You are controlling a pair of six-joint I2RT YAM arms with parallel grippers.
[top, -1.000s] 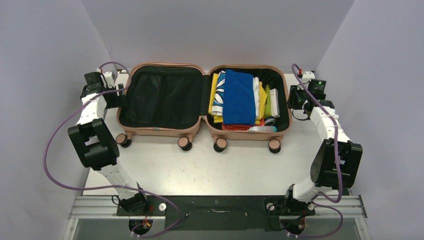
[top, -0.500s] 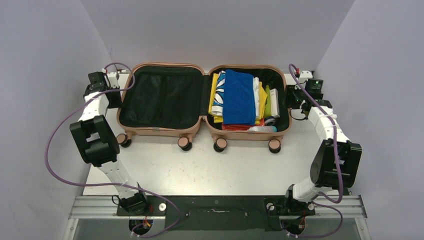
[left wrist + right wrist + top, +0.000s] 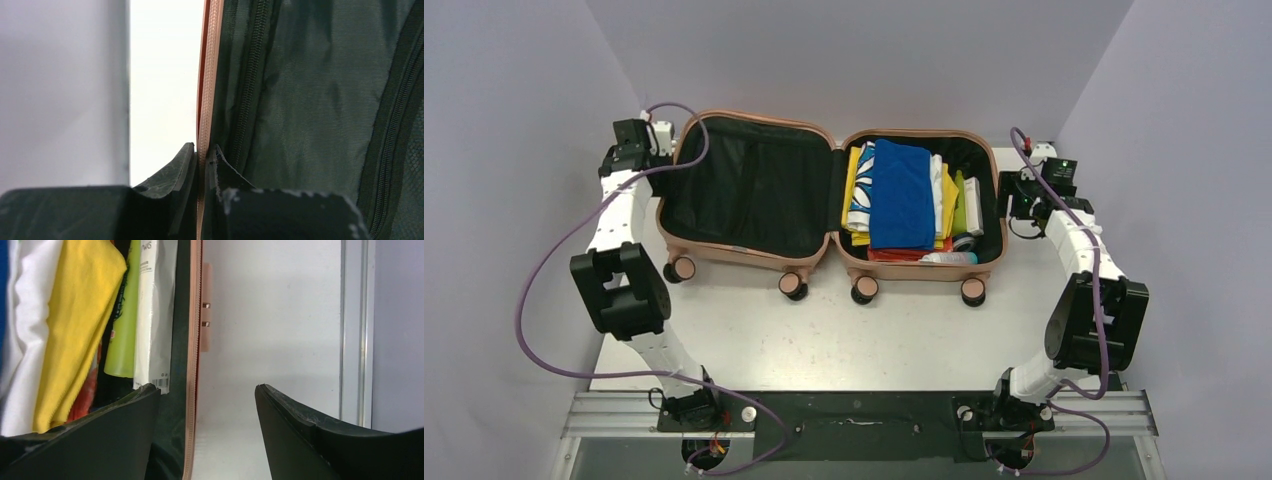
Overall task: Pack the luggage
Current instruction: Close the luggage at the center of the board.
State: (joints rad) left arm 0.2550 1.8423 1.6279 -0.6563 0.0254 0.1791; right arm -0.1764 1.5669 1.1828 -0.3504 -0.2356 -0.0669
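From above, the luggage [image 3: 744,200] lies open across the far half of the table [image 3: 824,340], wheels toward my bases. Its left shell shows only black lining, and the right shell is packed, with a folded blue cloth [image 3: 901,195] on top. My left gripper [image 3: 656,160] sits at the left shell's outer edge and my right gripper [image 3: 1009,195] at the right shell's outer edge

On my left wrist, my fingers [image 3: 184,167] are pinched together on the pink rim [image 3: 204,100], with the lining [image 3: 310,100] just beside it

On my right wrist, my fingers [image 3: 125,415] stand apart, astride the right shell's rim [image 3: 192,355] without gripping it: one over the inside, near a yellow cloth [image 3: 80,315], a green bottle [image 3: 122,340] and a white tube [image 3: 155,315], the other over the table outside
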